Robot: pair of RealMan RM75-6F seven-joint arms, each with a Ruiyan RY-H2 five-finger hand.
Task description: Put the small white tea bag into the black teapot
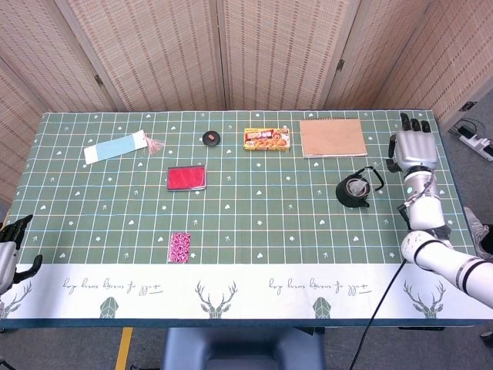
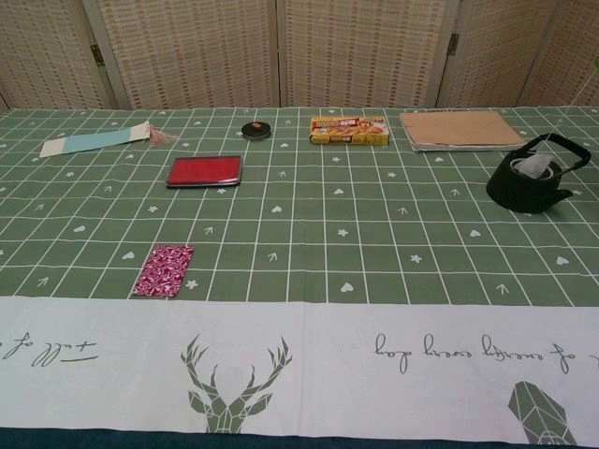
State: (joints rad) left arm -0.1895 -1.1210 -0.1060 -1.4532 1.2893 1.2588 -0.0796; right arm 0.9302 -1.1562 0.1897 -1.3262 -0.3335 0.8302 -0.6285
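Bamboo screens behind, green grid cloth over the worktop (image 1: 254, 231). Tea bag (image 2: 534, 166) is small, white, and sits in the mouth of the black teapot (image 2: 527, 183), just under the raised wire handle; looks to me like it's already in, tho part of it shows at the rim, so can't tell if it's fully down. I'd judge it v. light, soft and crushable, paper skin that tears easily; if it needs a nudge, best taken by a pinch at its top edge or tag, w/ light pressure, not squeezed in the middle. Pot itself looks heavy and stiff, prob. won't shift from a light touch, but the handle could snag fingers.

My right hand (image 1: 416, 148) is just beside the pot on its right, apart from it, fingers spread and pointing up, holding the tea bag by its string. My left hand (image 1: 11, 248) is at the near left edge of the worktop, well apart from everything, fingers loosely apart, empty.

Further out: brown board (image 1: 332, 138), snack box (image 1: 266, 139), small black disc (image 1: 210, 138), red pouch (image 1: 186, 178), patterned packet (image 1: 179, 246), blue-white strip (image 1: 115, 146).
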